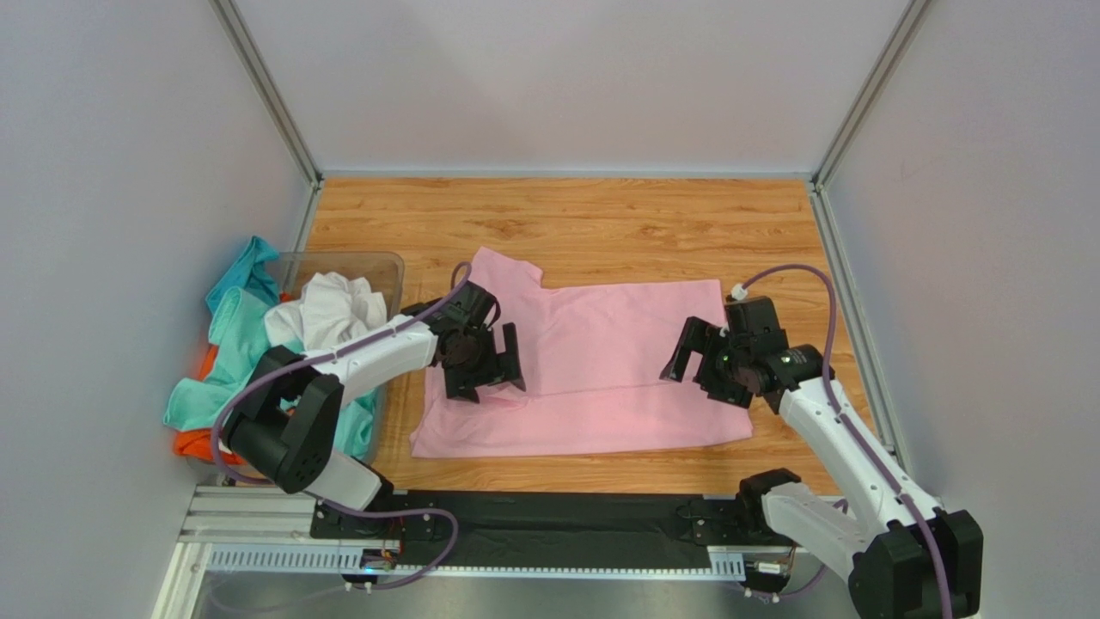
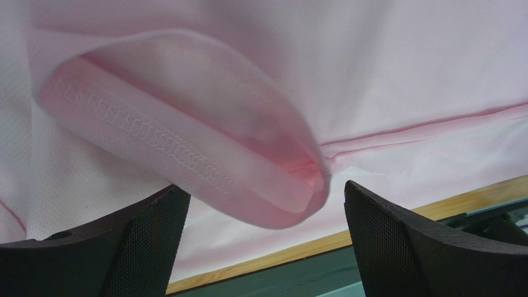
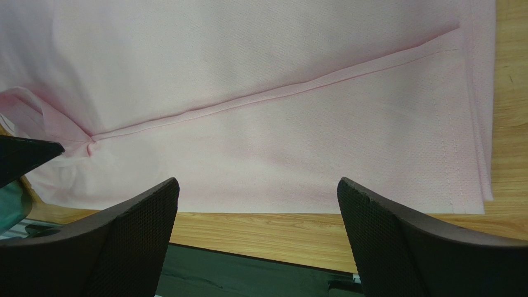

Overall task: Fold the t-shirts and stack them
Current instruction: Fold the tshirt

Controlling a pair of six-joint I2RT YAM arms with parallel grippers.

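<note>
Light pink short-sleeved cotton t-shirt point(image 1: 607, 348) lies spread flat on the wooden tabletop point(image 1: 581, 219), about mid-table. One sleeve sticks out at its far-left corner. A layer edge runs along its length, with a lower layer showing on the near side.

Left hand point(image 1: 484, 374) is over the shirt's left end with its fingers spread wide and nothing clamped. Left wrist view: the left hand point(image 2: 265, 204) looks onto the pink sleeve opening with its stitched hem point(image 2: 186, 161) bulging up as a loop between the two black fingers point(image 2: 136, 247). Can't tell whether they touch the cloth.

Right hand point(image 1: 697, 361) is over the shirt's right end, also spread open and holding nothing. Right wrist view: the right hand point(image 3: 257, 185) looks onto flat pink fabric, the near edge of the shirt and a strip of bare wood beyond it.

Clear plastic bin point(image 1: 375, 265) sits at the left side of the tabletop, near the pink shirt. White t-shirt point(image 1: 329, 310) is bunched on top of it. Teal t-shirt point(image 1: 233, 342) is draped over its left side. Orange t-shirt point(image 1: 200, 445) peeks out beneath the teal one at the near-left.
</note>
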